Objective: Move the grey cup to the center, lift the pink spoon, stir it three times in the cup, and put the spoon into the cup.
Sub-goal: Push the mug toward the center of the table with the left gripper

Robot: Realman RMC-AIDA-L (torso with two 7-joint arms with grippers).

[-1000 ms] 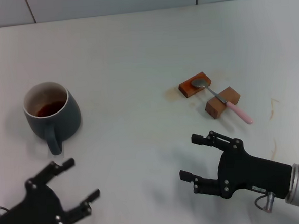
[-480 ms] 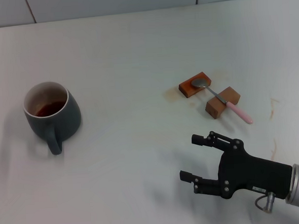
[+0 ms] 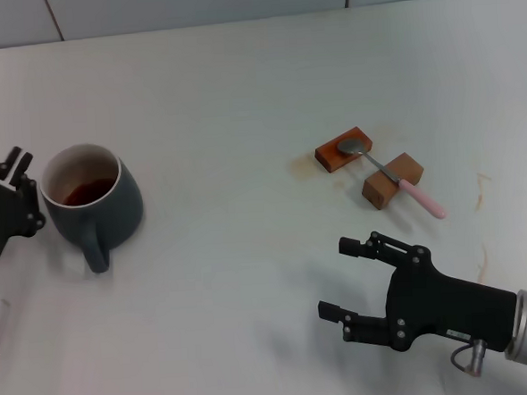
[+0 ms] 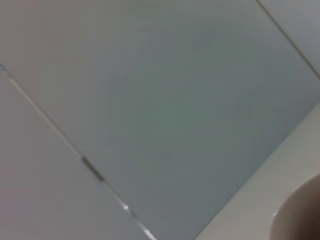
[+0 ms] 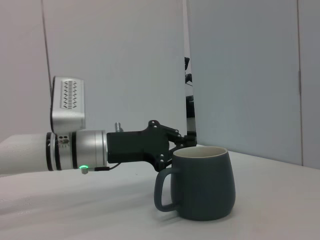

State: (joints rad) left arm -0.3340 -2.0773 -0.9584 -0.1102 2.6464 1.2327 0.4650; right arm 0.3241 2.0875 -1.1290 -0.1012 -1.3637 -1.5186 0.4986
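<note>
Left tool: you'll find the left tool [image 3: 17,190] at the left edge of the head view, just beside the grey cup's rim on the side away from the centre; its fingers are nearly closed. In the right wrist view its black body [image 5: 150,146] sits level with the cup's rim, behind the cup.
Grey cup: the grey cup [image 3: 94,206] stands upright on the white bench [image 3: 240,100] at the left of the head view, handle pointing toward the bottom of the frame, brown liquid inside.
Wooden blocks: two brown wooden blocks [image 3: 344,150] [image 3: 392,180] lie right of centre, near each other.
Pink spoon: the pink spoon [image 3: 392,179] rests across both blocks, bowl on the upper-left block, pink handle overhanging the lower-right one.
Right tool: your right tool [image 3: 363,285] hovers at the lower right of the head view with its fingers spread apart, holding nothing, well clear of the spoon.
</note>
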